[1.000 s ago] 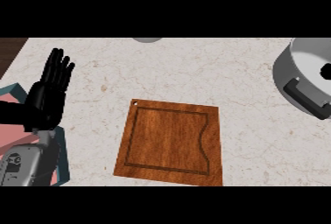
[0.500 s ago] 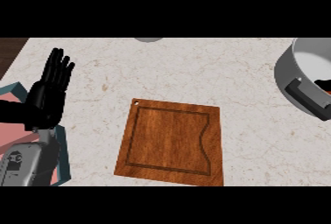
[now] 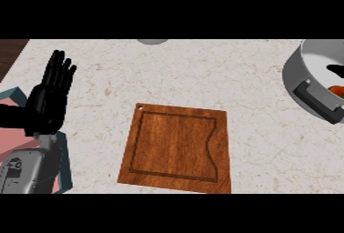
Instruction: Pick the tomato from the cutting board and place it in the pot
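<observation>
Well to the left of the cutting board (image 3: pixel 178 148), the left hand (image 3: pixel 48 98) rests near the counter's (image 3: pixel 201 77) left edge. It is open, with its black fingers (image 3: pixel 59 68) straight, close together and pointing up the view. Its grey forearm (image 3: pixel 23 170) comes in from the lower edge, left of the board's lower corner. The hand holds nothing and touches neither the board nor the tomato.

The wooden board lies flat on the pale, veined counter, slightly turned, with a small hole at its upper left corner and a groove running inside its edge. Its top is bare.

Above the board, at the counter's far edge, a small grey round thing (image 3: pixel 153 41) shows only in part.

Up and to the right of the board, and apart from it, stands the grey pot (image 3: pixel 299 68) with its dark handle (image 3: pixel 319 102) turned towards the board. The orange-red tomato (image 3: pixel 338 89) lies inside the pot, cut off by the view's right edge and far from the left hand's fingers. Just above the tomato, a small black patch is all that shows of what may be the right hand (image 3: pixel 334 69). I cannot tell whether that hand is open or closed, or whether it touches the tomato.
</observation>
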{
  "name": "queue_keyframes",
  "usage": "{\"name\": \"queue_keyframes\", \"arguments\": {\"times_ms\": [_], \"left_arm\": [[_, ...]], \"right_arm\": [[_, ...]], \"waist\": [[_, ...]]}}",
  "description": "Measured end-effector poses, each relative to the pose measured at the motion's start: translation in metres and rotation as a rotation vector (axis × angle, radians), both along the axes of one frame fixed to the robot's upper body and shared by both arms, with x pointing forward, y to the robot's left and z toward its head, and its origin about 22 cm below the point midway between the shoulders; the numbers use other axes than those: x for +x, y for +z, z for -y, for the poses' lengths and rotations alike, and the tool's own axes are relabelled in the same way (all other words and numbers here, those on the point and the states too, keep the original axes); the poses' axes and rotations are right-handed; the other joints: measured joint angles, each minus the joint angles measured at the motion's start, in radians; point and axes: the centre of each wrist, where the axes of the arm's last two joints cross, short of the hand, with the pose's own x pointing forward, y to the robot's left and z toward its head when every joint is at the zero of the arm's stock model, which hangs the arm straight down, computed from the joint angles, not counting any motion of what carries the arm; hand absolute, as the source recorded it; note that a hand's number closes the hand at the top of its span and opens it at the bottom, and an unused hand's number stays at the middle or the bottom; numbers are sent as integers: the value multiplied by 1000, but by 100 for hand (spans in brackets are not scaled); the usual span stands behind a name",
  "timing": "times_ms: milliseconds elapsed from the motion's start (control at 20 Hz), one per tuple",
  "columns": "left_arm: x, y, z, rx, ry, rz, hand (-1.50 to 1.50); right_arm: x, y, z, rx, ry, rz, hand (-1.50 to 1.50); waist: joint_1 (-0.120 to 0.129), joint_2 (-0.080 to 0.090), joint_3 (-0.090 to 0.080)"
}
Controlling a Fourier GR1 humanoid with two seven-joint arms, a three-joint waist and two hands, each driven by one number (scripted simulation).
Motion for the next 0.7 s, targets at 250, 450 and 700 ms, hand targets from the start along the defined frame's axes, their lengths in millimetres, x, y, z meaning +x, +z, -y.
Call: {"name": "queue_keyframes", "arguments": {"times_ms": [250,450,700], "left_arm": [[1,-2,-6,-4,5,-5,0],[0,-3,-6,0,9,-4,0],[0,-4,-6,-3,16,-7,0]], "right_arm": [[-14,1,18,102,-35,149,-150],[-35,-4,41,123,-72,245,-150],[-74,-5,76,148,-96,329,-150]], "waist": [[-9,-2,-1],[-12,-3,-1],[-19,-5,-1]]}}
